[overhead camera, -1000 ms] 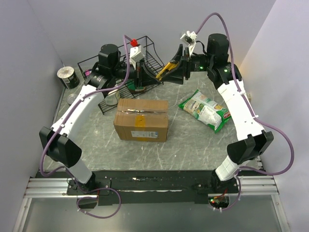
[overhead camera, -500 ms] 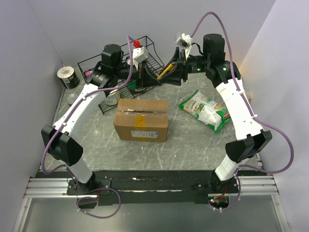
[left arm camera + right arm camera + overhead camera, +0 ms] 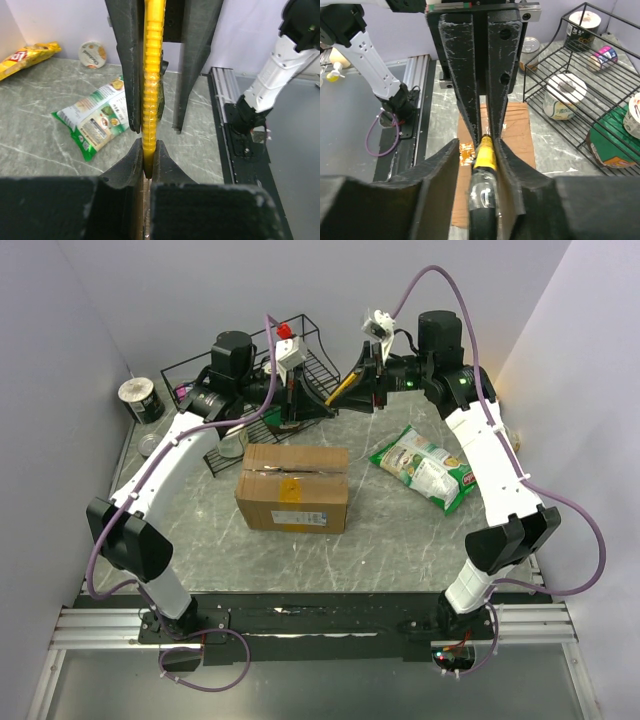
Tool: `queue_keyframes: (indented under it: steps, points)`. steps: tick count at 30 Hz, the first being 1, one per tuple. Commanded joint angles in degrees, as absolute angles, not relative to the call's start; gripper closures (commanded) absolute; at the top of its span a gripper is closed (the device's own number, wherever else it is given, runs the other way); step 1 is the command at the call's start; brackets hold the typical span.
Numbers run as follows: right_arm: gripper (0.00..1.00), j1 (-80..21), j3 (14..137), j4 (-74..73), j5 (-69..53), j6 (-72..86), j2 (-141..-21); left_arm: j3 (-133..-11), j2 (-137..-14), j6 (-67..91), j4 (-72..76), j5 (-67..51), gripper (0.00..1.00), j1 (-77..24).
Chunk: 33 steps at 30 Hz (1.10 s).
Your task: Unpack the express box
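Observation:
The express box [image 3: 292,488], a brown taped carton with a yellow-orange label, sits shut in the middle of the table; it also shows below the fingers in the right wrist view [image 3: 517,130]. A yellow-and-black utility knife [image 3: 343,388] hangs in the air behind the box, between both grippers. My left gripper [image 3: 315,400] is shut on the knife's yellow end [image 3: 152,75], its fingertips pinching it [image 3: 148,150]. My right gripper [image 3: 355,383] surrounds the knife's black end [image 3: 485,150]. Its jaws stand slightly apart, with a gap on one side.
A black wire rack [image 3: 310,360] with rolls and tubs stands at the back, under the grippers; it also shows in the right wrist view [image 3: 580,100]. A green snack bag [image 3: 425,468] lies right of the box. A tin [image 3: 140,400] stands at the far left.
My left gripper has stayed shut on the knife's yellow end. My right arm has barely moved with the knife, which still points the same way.

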<state>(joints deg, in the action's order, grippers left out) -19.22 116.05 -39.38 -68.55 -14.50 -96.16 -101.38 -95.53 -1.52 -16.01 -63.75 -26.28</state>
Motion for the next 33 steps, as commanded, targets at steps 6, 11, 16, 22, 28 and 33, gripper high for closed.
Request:
queue_keyframes:
  steps: [6, 11, 16, 22, 28, 33]
  points:
    - [1.0, -20.1, 118.6, -39.4, -67.8, -14.4, -96.3, -104.3, -96.0, -4.0, -15.6, -62.2, 0.86, -26.8]
    - [1.0, -17.3, 119.2, -40.6, -61.0, -12.8, -94.1, -101.4, -91.9, -7.4, -16.7, -52.1, 0.38, -23.6]
    - [1.0, -15.0, 116.0, -38.3, -55.5, -9.1, -91.2, -95.3, -83.2, -3.0, -18.1, -46.1, 0.23, -14.2]
    - [1.0, -15.3, 112.7, -34.0, -50.1, -7.7, -91.0, -77.6, -70.1, -3.9, -17.7, -35.0, 0.22, -11.2]
    - [1.0, -17.2, 120.4, -36.4, -51.4, -7.7, -97.7, -61.2, -61.4, 3.8, -19.2, -26.9, 0.21, -11.1]
    - [1.0, -22.2, 110.2, -21.7, -47.6, -12.6, -93.5, -56.9, -60.0, 6.2, -18.2, -29.2, 0.21, -7.1]
